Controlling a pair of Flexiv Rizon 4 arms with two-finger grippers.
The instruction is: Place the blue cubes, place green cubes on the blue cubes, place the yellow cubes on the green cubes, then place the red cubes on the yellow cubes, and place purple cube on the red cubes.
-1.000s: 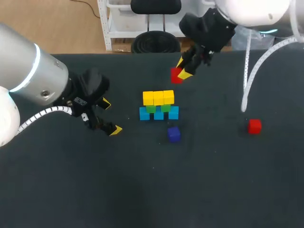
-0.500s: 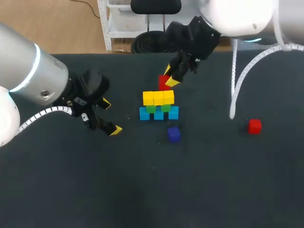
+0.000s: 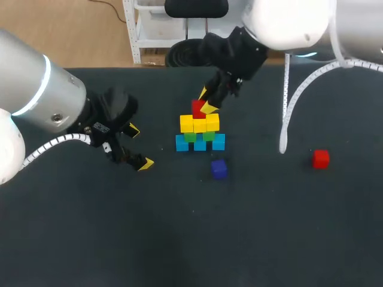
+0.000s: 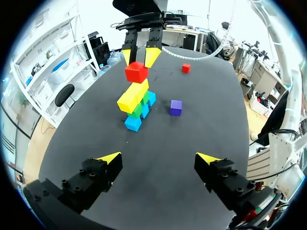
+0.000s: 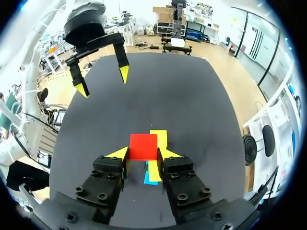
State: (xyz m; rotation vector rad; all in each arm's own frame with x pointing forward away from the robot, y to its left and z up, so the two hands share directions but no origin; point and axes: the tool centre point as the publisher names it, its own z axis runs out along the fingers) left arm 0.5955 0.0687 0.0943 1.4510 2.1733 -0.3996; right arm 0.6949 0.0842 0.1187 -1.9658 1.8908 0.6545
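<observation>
The right gripper (image 5: pixel 144 154) pinches a small red cube (image 5: pixel 143 146) over the row of yellow cubes (image 3: pixel 199 124), ready to lower gently, while the left gripper (image 4: pixel 158 158) hangs wide apart.

In the head view the stack (image 3: pixel 200 133) stood mid-frame on the table (image 3: pixel 269 227). The right tool (image 3: pixel 204 103) clasped the lifted cube (image 3: pixel 198 109) directly over its top row. A loose cube (image 3: pixel 219 169) lay just lower right of the stack, and the far cube (image 3: pixel 321 158) well apart at right. The left tool (image 3: pixel 139 146) hung at left.
</observation>
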